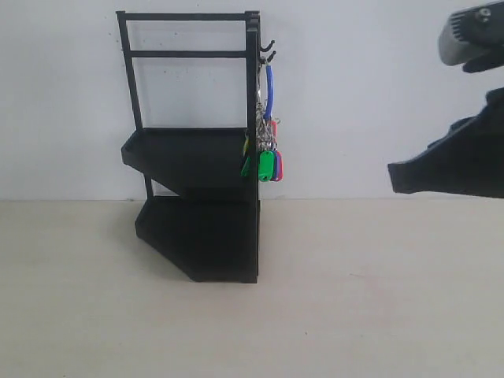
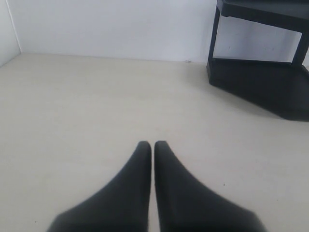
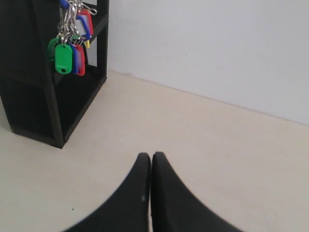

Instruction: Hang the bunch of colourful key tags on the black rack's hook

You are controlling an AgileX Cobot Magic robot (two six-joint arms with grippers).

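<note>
Colourful key tag bunch [image 1: 268, 153] hangs at the upper right side of the black rack [image 1: 197, 228]. Its blue loop [image 1: 268, 87] reaches up to the small hook [image 1: 268, 49] beside the top crossbars, and the green, red and blue tags lie against the right upright, next to the upper tray. The rack stands on a pale worktop [image 1: 354, 299], with its back close to a white wall [image 1: 378, 102]. The right hand [image 1: 394, 177] is in the air, well apart from the rack on its right side, at about the height of the gap between the two trays. Its fingers [image 3: 161, 193] are pressed together and they pinch nothing. The left hand [image 2: 152, 145] shows only in its own wrist view, over the worktop and apart from the rack's lower tray [image 2: 260, 82]; its fingers are also pressed together, with nothing between them.
</note>
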